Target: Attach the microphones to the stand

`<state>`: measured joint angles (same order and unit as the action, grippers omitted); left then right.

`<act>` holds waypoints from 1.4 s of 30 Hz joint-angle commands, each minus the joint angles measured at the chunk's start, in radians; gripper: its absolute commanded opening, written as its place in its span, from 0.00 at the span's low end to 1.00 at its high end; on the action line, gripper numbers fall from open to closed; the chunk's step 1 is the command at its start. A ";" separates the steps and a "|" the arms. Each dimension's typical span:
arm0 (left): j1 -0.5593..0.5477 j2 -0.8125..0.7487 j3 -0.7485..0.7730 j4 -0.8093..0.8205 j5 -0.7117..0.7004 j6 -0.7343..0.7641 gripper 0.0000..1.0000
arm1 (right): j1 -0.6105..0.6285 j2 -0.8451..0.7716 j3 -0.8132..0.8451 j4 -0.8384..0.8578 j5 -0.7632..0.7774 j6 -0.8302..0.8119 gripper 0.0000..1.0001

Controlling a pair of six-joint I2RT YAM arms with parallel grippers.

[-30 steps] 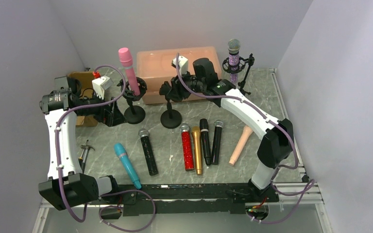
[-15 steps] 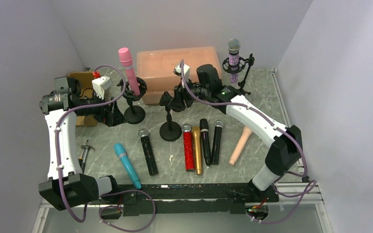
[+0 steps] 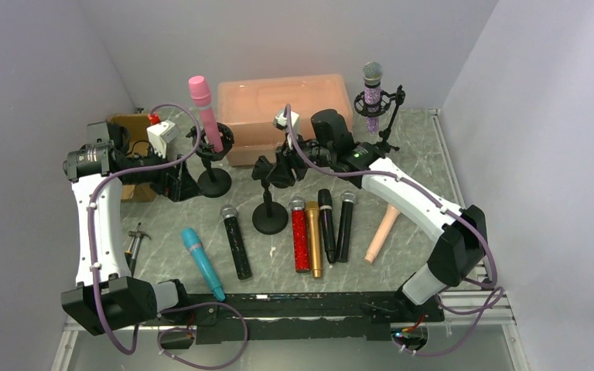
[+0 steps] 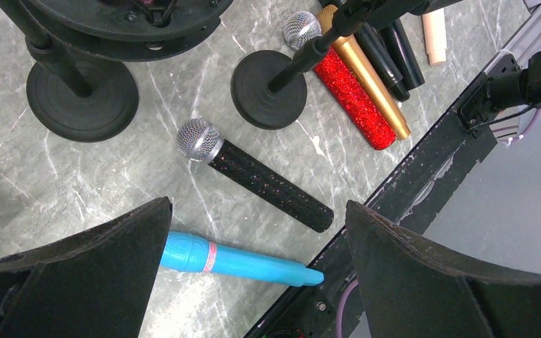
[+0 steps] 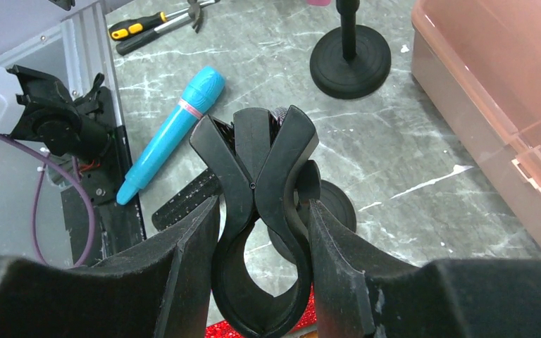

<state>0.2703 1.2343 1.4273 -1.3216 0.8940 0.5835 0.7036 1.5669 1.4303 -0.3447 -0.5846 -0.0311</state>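
Seven microphones are laid in a loose row on the table [image 3: 421, 143]: teal microphone [image 3: 202, 263], black glitter microphone [image 3: 237, 243], red glitter microphone [image 3: 298, 238], gold microphone [image 3: 315, 239], two black microphones [image 3: 326, 224], peach microphone [image 3: 383, 232]. The pink microphone [image 3: 203, 112] is seated in the left stand [image 3: 214, 182], the purple glitter microphone [image 3: 372, 97] in the far-right stand [image 3: 389, 124]. The middle stand [image 3: 270, 222] is based just beside the red head; its clip [image 5: 253, 162] is clamped by the right gripper [image 5: 262, 211]. The left gripper [image 4: 257, 208] is held with jaws spread wide above the teal and black glitter microphones.
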 commanded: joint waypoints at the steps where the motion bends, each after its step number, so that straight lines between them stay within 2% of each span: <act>1: -0.014 -0.030 -0.008 0.024 0.042 0.006 0.99 | 0.011 -0.043 0.011 -0.048 -0.006 0.016 0.43; 4: -0.024 -0.041 -0.029 0.044 0.046 -0.005 0.99 | 0.011 -0.059 0.018 -0.075 0.027 0.026 0.51; 6: -0.031 -0.047 -0.045 0.058 0.048 -0.014 1.00 | 0.011 -0.075 0.023 -0.092 0.073 0.056 0.66; 12: -0.036 -0.049 -0.047 0.067 0.049 -0.011 0.99 | 0.003 -0.146 0.011 -0.185 0.316 0.236 0.98; 13: -0.036 -0.050 -0.046 0.068 0.049 -0.010 0.99 | -0.004 -0.161 0.005 -0.215 0.370 0.278 1.00; 17: -0.036 -0.053 -0.046 0.073 0.054 -0.004 0.99 | -0.054 -0.214 -0.043 -0.371 0.633 0.457 1.00; 22: -0.036 -0.047 -0.033 0.072 0.055 -0.002 0.99 | -0.235 -0.243 -0.202 -0.501 0.708 0.635 1.00; 25: -0.036 -0.048 -0.032 0.078 0.043 -0.006 0.99 | -0.364 -0.296 -0.347 -0.485 0.744 0.740 0.97; 28: -0.037 -0.046 -0.026 0.068 0.044 -0.001 0.99 | -0.434 -0.362 -0.472 -0.457 0.819 0.811 0.93; 34: -0.036 -0.039 -0.009 0.057 0.051 0.000 0.99 | -0.461 -0.370 -0.616 -0.404 0.923 0.911 0.85; 42: -0.036 -0.046 0.002 0.057 0.050 -0.015 0.99 | -0.463 -0.317 -0.771 -0.237 0.957 0.986 0.76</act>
<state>0.2379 1.2064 1.3922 -1.2663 0.9043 0.5793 0.2443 1.2324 0.7052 -0.7006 0.3183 0.8875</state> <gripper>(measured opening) 0.994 0.772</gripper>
